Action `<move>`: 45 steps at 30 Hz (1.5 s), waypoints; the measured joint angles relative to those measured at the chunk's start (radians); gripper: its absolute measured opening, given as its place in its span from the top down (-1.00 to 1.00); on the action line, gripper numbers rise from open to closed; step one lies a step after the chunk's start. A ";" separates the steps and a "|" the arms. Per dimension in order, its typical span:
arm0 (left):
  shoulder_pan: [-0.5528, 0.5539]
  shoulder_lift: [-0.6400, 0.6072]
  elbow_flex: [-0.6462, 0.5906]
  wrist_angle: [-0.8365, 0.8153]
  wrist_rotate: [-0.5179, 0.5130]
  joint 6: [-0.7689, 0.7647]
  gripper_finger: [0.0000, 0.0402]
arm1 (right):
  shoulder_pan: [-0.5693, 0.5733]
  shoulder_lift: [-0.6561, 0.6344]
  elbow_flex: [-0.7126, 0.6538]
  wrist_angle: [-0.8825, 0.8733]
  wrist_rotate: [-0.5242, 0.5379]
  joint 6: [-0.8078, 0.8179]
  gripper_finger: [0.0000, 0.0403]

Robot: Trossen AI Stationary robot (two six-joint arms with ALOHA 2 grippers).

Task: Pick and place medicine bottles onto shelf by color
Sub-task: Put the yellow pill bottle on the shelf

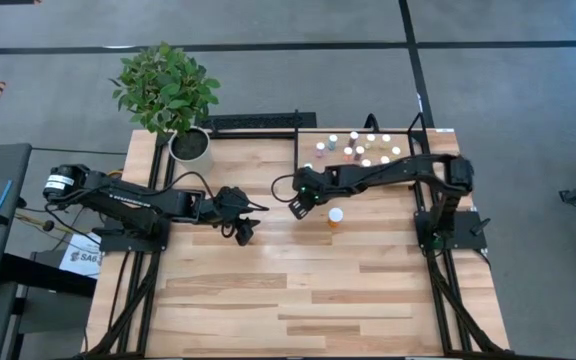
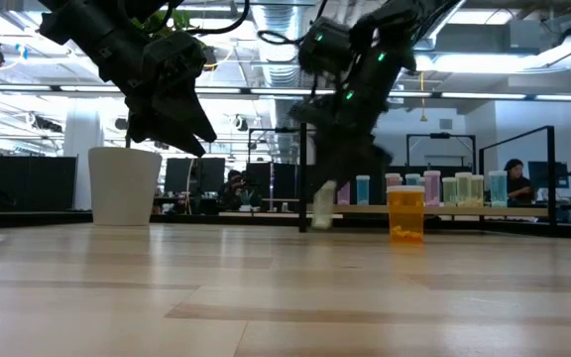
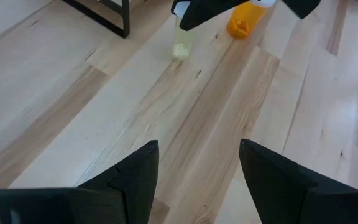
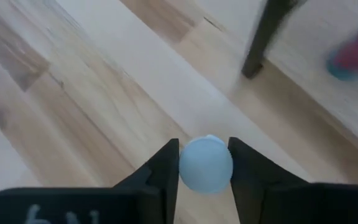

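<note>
Right gripper (image 4: 205,168): fingers clamped on white cap of pale yellow bottle (image 2: 322,205), mid-table beside shelf (image 1: 308,150) corner. Left gripper (image 3: 197,180): parted, empty, hovering above table. Orange bottle (image 1: 335,216): upright nearby. Small bottles (image 1: 368,150): on shelf.

Even overhead light on counter (image 1: 268,290), shadows soft. Low view backlit: ceiling strip lights (image 2: 523,61) glare, arms near-silhouettes. Right wrist view motion-blurred, shelf frame leg (image 4: 263,37) and pink bottle (image 4: 353,56) smeared.

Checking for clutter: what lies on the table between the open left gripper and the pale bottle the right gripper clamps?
Only bare plank tabletop lies between the left gripper and the pale yellowish white-capped bottle, shown by the left wrist view.
</note>
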State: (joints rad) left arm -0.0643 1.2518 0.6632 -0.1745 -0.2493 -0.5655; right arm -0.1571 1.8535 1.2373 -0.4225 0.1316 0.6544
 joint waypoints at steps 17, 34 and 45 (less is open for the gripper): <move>0.000 0.005 -0.001 0.008 -0.003 0.006 -0.05 | -0.123 -0.317 0.000 -0.298 0.024 -0.082 0.35; 0.000 0.005 -0.001 0.009 -0.025 -0.014 -0.05 | -0.240 -0.152 0.002 -0.309 0.118 -0.222 0.32; 0.006 0.005 -0.001 0.008 -0.026 -0.022 -0.05 | -0.272 -0.142 -0.001 -0.244 0.182 -0.235 0.33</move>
State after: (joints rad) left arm -0.0587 1.2564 0.6624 -0.1669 -0.2755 -0.5877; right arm -0.4288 1.7119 1.2362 -0.6668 0.3138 0.4193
